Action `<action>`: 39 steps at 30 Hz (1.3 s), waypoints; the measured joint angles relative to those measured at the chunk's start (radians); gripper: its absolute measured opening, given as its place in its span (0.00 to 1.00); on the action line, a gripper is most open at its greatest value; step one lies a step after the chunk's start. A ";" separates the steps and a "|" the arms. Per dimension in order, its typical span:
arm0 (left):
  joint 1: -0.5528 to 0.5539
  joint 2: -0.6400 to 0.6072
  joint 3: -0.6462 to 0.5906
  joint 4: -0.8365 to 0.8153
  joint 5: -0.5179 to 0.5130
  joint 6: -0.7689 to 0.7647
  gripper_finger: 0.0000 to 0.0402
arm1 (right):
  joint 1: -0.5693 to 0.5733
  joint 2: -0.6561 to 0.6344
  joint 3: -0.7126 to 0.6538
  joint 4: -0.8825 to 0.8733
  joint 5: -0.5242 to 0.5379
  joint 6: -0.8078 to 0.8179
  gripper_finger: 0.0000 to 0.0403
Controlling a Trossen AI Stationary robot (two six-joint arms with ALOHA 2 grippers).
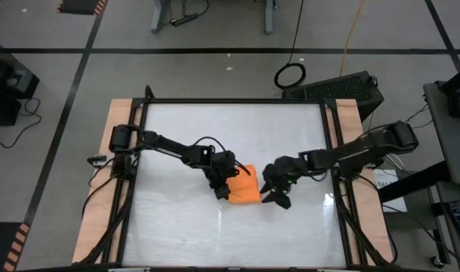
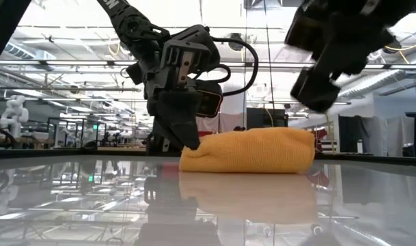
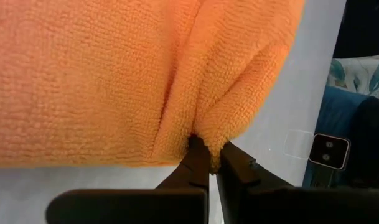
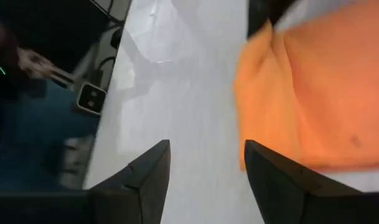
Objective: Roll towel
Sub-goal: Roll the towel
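The orange towel (image 1: 245, 184) lies bunched and folded on the white table, near its middle. It shows as a low roll in the low view (image 2: 252, 152). My left gripper (image 1: 222, 189) is at the towel's left edge, shut on a fold of it (image 3: 205, 134). My right gripper (image 1: 279, 195) is open and empty, just right of the towel and above the table; its fingers (image 4: 205, 168) stand apart over bare table, with the towel (image 4: 313, 93) beside them. My left gripper pinches a raised fold at the towel's left edge (image 3: 208, 130) between its two fingertips. The fingers slant down from the table's left side. The cloth puckers in toward the pinch, and the rest of the towel lies on the table.
The white table top (image 1: 237, 234) has a black frame and wooden side strips (image 1: 101, 189). A cable ring (image 1: 290, 74) and a dark case (image 1: 343, 87) lie on the floor beyond the far edge. Bare table lies toward the near edge.
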 joint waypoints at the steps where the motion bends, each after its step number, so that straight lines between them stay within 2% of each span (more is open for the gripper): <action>1: 0.000 0.000 0.000 0.000 0.000 -0.001 0.03 | 0.024 -0.023 0.000 -0.010 0.039 -0.038 0.49; 4: 0.001 0.000 0.000 0.002 0.000 -0.003 0.03 | 0.111 -0.067 0.000 -0.047 0.172 -0.171 0.49; 8: 0.001 0.000 0.000 0.003 0.000 -0.003 0.03 | 0.226 -0.062 0.002 -0.070 0.373 -0.321 0.49; 11: 0.001 0.000 0.000 0.004 0.000 0.001 0.03 | 0.283 -0.031 0.002 -0.066 0.539 -0.377 0.49; 13: 0.001 0.000 0.001 0.004 0.000 0.003 0.03 | 0.299 -0.005 0.002 -0.048 0.609 -0.398 0.49; 19: 0.002 0.000 0.001 0.006 0.000 0.005 0.02 | 0.302 0.098 0.002 0.017 0.617 -0.433 0.49; 23: 0.003 0.000 0.001 0.006 0.005 0.005 0.02 | 0.301 0.161 0.002 0.027 0.682 -0.427 0.49; 33: 0.002 0.000 0.001 0.005 0.008 0.005 0.02 | 0.252 0.229 0.002 0.073 0.721 -0.416 0.49; 36: 0.002 0.000 0.001 0.005 0.008 0.005 0.02 | 0.232 0.244 0.002 0.076 0.711 -0.376 0.44; 39: 0.002 0.000 0.001 0.005 0.008 0.005 0.02 | 0.206 0.255 0.002 0.080 0.642 -0.325 0.33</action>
